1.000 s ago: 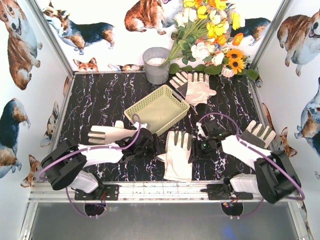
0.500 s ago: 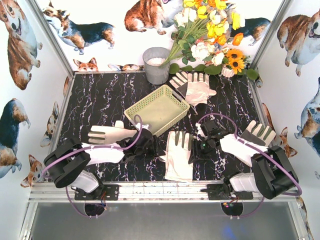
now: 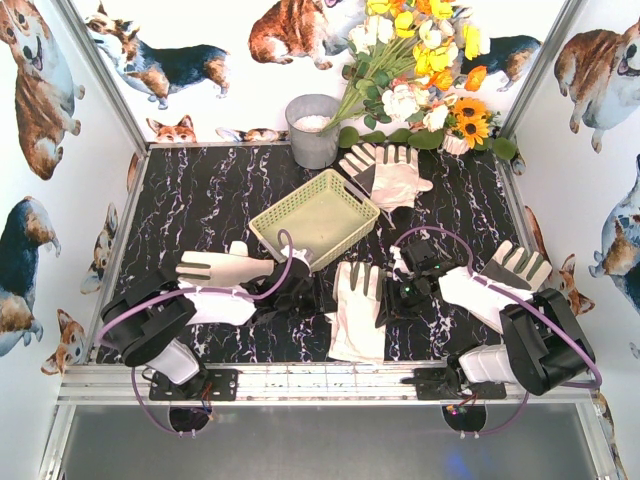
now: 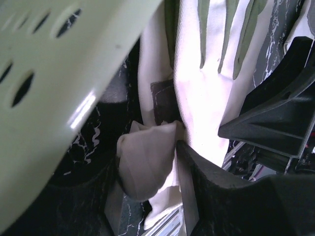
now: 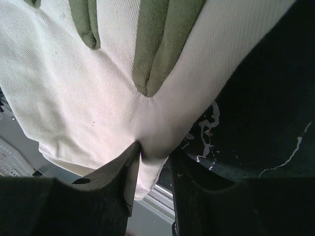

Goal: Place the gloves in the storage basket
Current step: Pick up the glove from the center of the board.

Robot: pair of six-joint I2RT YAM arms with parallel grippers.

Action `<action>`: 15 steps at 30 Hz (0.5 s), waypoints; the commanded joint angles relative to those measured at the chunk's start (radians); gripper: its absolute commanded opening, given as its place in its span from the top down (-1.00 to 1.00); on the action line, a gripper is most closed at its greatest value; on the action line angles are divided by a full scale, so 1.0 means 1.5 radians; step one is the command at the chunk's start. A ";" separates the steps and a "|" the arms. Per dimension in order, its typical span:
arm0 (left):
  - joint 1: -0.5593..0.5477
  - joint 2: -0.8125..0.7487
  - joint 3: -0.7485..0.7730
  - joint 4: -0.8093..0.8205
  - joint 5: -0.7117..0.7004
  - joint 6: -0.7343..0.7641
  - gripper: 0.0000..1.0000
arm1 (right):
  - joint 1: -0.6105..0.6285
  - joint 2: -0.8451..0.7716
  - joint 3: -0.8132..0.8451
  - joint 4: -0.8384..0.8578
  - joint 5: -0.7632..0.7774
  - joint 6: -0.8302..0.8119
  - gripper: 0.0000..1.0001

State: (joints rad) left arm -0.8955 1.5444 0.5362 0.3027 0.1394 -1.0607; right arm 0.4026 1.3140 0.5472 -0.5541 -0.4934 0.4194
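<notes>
Item: centre glove (image 3: 358, 312), lying on table (image 3: 200, 200), long axis near-to-far, fingers toward storage basket (image 3: 315, 218) just beyond, far-left. Left gripper (image 3: 314, 298), right gripper (image 3: 394, 293): part-closed, at opposite glove edges, only the right pinching. Basket nearer left gripper.

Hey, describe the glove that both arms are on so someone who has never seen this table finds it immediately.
Find the pale yellow-green storage basket in the middle of the black marbled table. Just on its near side lies a cream glove with grey-green finger strips, fingers toward the basket. Only it has the left end effector and the right end effector at its opposite edges, the right one pinching, the left not yet closed.
</notes>
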 commanded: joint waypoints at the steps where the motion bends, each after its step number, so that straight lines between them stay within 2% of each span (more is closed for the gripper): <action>1: -0.007 0.022 0.015 0.014 0.001 0.008 0.23 | -0.002 0.004 0.009 0.041 0.013 -0.011 0.35; 8: -0.014 0.013 -0.001 0.051 -0.004 0.004 0.14 | -0.002 -0.002 0.008 0.039 0.014 -0.012 0.35; 12: -0.014 -0.014 -0.028 0.068 -0.025 -0.003 -0.07 | -0.001 -0.001 0.008 0.041 0.013 -0.012 0.34; 15: -0.015 -0.026 -0.037 0.072 -0.024 -0.001 -0.14 | -0.002 -0.001 0.007 0.041 0.012 -0.012 0.34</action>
State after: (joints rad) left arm -0.9100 1.5314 0.5087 0.3817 0.1211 -1.0691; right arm 0.4026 1.3148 0.5472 -0.5495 -0.4965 0.4191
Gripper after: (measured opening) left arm 0.556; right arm 0.329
